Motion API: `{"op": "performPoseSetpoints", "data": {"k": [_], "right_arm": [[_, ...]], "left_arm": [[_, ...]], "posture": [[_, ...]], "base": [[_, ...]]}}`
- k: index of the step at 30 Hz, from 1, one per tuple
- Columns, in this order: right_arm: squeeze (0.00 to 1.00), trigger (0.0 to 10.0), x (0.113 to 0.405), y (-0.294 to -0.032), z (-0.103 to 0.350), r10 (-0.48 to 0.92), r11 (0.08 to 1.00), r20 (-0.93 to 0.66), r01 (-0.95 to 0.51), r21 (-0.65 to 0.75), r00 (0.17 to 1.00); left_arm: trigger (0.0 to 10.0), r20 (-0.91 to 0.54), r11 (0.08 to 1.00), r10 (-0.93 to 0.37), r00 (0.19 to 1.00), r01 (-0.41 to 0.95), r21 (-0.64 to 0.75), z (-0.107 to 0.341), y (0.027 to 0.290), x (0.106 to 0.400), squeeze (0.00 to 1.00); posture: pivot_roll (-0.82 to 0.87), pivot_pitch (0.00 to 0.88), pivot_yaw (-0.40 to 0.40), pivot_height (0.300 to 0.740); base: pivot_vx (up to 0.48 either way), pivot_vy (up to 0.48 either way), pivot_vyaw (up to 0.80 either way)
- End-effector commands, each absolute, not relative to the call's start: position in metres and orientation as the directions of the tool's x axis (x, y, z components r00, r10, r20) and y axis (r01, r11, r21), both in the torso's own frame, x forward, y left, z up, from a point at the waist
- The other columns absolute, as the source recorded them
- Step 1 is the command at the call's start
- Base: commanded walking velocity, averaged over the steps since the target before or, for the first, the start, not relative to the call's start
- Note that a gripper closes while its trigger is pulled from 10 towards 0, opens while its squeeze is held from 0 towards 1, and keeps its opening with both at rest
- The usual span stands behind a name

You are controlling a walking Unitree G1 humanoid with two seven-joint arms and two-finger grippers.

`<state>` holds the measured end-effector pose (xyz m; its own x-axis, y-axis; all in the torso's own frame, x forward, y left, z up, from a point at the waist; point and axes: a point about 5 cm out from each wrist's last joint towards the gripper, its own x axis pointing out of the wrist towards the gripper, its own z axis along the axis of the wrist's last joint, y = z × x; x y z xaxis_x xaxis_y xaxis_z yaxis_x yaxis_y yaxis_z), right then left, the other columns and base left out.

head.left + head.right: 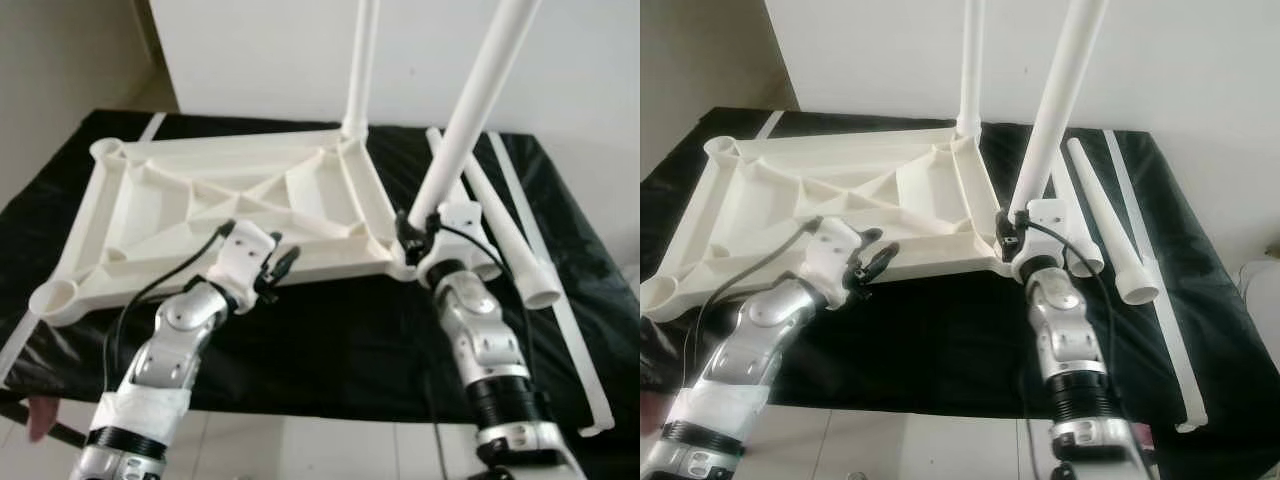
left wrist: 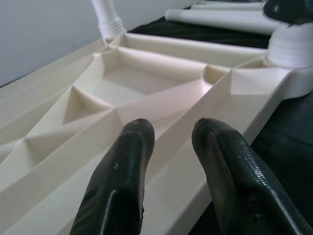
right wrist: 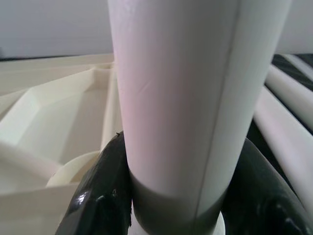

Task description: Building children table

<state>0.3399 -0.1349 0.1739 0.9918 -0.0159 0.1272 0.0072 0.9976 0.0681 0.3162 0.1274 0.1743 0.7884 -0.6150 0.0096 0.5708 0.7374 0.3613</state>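
The cream plastic tabletop (image 1: 180,200) lies upside down on a black cloth, ribs facing up. One white leg (image 1: 358,70) stands upright in its far right corner. A second white leg (image 1: 470,110) leans in the near right corner socket, and my right gripper (image 1: 412,232) is shut around its base; in the right wrist view the fingers (image 3: 98,196) press on both sides of the leg (image 3: 181,88). My left gripper (image 1: 281,266) hovers open over the tabletop's near rim (image 2: 205,161), its fingers (image 2: 122,171) apart with nothing between them.
Two loose white legs (image 1: 520,250) lie on the cloth to the right, beside a long thin white strip (image 1: 560,300). Two open sockets (image 1: 55,297) mark the tabletop's left corners. A white wall stands close behind. The cloth's front edge drops to a tiled floor.
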Motion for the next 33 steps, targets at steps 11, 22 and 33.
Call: {"op": "performPoseSetpoints", "data": {"k": [11,22,33], "right_arm": [[1.0,10.0,0.327,-0.121,0.168,-0.075,0.979,0.076,0.059,0.196,0.994],[0.51,10.0,0.32,-0.132,0.177,0.175,0.975,0.146,-0.192,0.111,0.974],[0.0,10.0,0.331,-0.148,0.175,0.467,0.883,0.101,-0.459,-0.097,0.878]], "left_arm": [[10.0,0.003,0.741,-0.607,0.795,0.565,0.363,0.174,0.131,0.315,0.0],[10.0,0.007,0.74,-0.607,0.794,0.562,0.369,0.175,0.131,0.317,0.0],[10.0,0.005,0.734,-0.613,0.79,0.568,0.372,0.175,0.129,0.319,0.0]], "posture": [[-0.04,0.094,-0.034,0.74],[-0.05,0.077,-0.037,0.74],[-0.05,0.061,-0.038,0.74]], "base": [[0.0,0.0,0.0],[0.0,0.0,0.0],[0.0,0.0,0.0]]}}
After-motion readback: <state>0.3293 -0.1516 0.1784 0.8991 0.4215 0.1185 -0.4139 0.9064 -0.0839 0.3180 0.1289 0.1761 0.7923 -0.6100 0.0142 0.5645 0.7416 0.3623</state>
